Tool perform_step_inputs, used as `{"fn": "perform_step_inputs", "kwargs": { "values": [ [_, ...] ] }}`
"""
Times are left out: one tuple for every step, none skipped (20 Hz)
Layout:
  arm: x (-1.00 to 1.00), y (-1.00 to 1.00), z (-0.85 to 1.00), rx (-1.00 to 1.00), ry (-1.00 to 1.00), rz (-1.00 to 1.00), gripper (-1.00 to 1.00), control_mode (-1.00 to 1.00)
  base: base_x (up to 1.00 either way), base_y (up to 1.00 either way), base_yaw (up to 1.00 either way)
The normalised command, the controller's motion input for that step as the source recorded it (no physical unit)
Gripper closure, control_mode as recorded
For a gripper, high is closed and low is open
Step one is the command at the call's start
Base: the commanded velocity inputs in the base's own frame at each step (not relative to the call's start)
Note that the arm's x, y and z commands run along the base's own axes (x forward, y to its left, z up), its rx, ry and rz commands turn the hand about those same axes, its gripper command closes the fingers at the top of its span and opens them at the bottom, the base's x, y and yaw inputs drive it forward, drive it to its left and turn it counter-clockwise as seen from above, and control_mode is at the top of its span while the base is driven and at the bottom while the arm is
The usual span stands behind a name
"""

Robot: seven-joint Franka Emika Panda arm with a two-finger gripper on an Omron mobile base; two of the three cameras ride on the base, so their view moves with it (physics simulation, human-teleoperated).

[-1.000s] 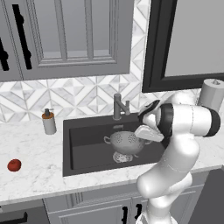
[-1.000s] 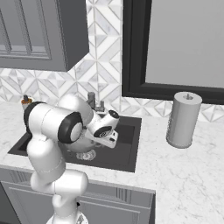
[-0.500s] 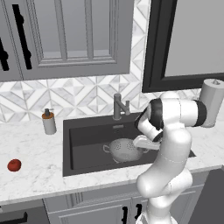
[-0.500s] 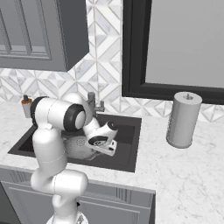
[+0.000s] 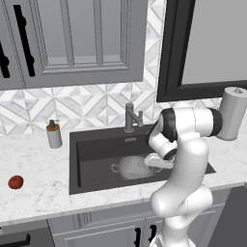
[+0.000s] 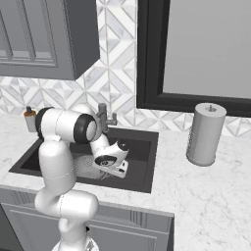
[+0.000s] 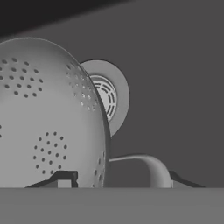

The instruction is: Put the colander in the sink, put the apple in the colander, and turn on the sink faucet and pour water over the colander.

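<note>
Notice, from left to right: the apple (image 5: 16,182) waits on the surface at nine o'clock, well apart from the sink (image 5: 96,149). At the basin's centre the colander (image 5: 135,167) has come down over the last second, from hanging above the floor to low over the drain (image 7: 105,94). At three o'clock your gripper (image 5: 153,161) stays pinched on its rim beside a loop handle (image 7: 146,168). Release looks next. No writing is readable.

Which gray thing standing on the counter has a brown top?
The soap dispenser, left of the sink. It is small with a brown cap; the paper towel roll on the right is bigger and gray all over.
</note>
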Motion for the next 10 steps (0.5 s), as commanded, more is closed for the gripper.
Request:
{"fn": "perform_step_inputs", "kwargs": {
  "values": [
    [0.03, 0.21, 0.00, 0.00, 0.00, 0.00, 1.00, -1.00, 0.00, 0.00, 0.00],
    [0.06, 0.23, 0.00, 0.00, 0.00, 0.00, 1.00, -1.00, 0.00, 0.00, 0.00],
    [0.11, 0.23, 0.00, 0.00, 0.00, 0.00, 1.00, -1.00, 0.00, 0.00, 0.00],
    [0.19, 0.21, 0.00, 0.00, 0.00, 0.00, 1.00, -1.00, 0.00, 0.00, 0.00],
    [0.24, 0.14, -0.01, 0.00, 0.00, 0.00, 1.00, -1.00, 0.00, 0.00, 0.00],
    [0.36, 0.05, -0.05, 0.00, 0.00, 0.00, 1.00, -1.00, 0.00, 0.00, 0.00],
    [0.38, 0.00, -0.10, 0.00, 0.00, 0.00, 1.00, -1.00, 0.00, 0.00, 0.00],
    [0.38, 0.00, -0.12, 0.00, 0.00, 0.00, 1.00, -1.00, 0.00, 0.00, 0.00],
    [0.37, 0.00, -0.13, 0.00, 0.00, 0.00, 1.00, -1.00, 0.00, 0.00, 0.00],
    [0.36, -0.01, -0.11, 0.00, 0.00, 0.00, 1.00, -1.00, 0.00, 0.00, 0.00]
  ]
}}
